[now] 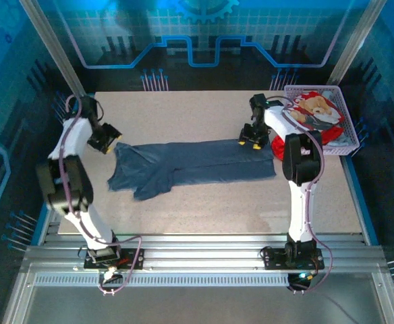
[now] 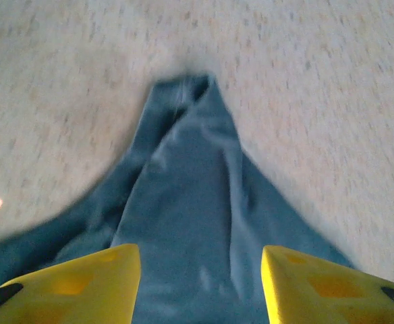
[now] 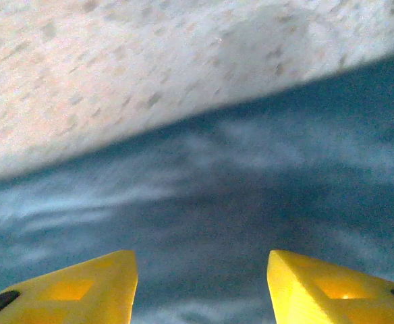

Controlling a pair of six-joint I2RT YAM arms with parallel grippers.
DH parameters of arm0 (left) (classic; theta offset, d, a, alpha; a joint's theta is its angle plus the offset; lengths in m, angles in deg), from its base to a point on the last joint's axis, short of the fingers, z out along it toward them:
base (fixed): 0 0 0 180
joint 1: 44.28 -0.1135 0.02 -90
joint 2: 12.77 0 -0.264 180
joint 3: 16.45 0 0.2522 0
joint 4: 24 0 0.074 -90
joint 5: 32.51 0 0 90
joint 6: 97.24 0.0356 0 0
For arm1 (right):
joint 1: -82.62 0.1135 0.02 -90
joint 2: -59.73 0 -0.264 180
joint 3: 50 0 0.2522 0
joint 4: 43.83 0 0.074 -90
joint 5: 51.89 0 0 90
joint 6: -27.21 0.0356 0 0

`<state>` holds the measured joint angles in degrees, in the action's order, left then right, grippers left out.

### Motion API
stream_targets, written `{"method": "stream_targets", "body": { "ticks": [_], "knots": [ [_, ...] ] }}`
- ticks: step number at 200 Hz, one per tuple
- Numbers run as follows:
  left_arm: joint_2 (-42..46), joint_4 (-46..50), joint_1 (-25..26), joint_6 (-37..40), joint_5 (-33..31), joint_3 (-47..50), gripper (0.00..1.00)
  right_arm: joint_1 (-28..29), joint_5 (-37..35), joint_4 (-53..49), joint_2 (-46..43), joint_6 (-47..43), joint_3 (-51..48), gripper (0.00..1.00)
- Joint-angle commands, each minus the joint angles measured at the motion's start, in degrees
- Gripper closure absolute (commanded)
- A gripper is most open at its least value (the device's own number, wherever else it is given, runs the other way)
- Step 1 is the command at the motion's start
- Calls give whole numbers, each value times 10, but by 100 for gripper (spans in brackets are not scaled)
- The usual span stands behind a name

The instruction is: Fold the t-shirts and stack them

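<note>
Left hand (image 2: pixel 198 270), right hand (image 3: pixel 202 270) parted, empty over blue t-shirt (image 1: pixel 197 162); overhead, red t-shirt (image 1: pixel 315 111) in basket (image 1: pixel 349 138).

The top view is bright and even, fairly sharp, with a blue glow from the back wall (image 1: pixel 197 40) and only soft shadows on the table (image 1: pixel 217 209). The left wrist view is soft, the shirt (image 2: pixel 183 216) smeared at its edges, with a pale glare spot at the left edge. The right wrist view is heavily streaked with motion blur; only the yellow fingers (image 3: pixel 82 290) look crisp.
</note>
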<state>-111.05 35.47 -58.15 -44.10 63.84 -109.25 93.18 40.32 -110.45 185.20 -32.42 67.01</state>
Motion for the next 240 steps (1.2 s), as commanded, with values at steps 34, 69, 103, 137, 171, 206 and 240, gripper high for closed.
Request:
{"method": "stream_targets", "body": {
  "ticks": [34,69,103,137,171,206,240],
  "knots": [
    [31,-88,13,50,48,157,55,39,178,142,-119,-13,-157,43],
    [-10,-94,20,62,17,162,56,41,222,174,-101,16,-196,42],
    [-12,-130,24,71,3,184,58,43,222,174,-87,25,-188,43],
    [-24,-142,31,74,1,188,65,42,214,160,-72,23,-169,43],
    [-6,-140,37,74,1,194,71,42,211,153,-60,26,-156,43],
    [17,-115,38,70,-6,195,76,42,212,155,-55,29,-152,43],
    [38,-89,39,69,-13,208,60,43,215,152,-48,26,-147,43]
  ]
}}
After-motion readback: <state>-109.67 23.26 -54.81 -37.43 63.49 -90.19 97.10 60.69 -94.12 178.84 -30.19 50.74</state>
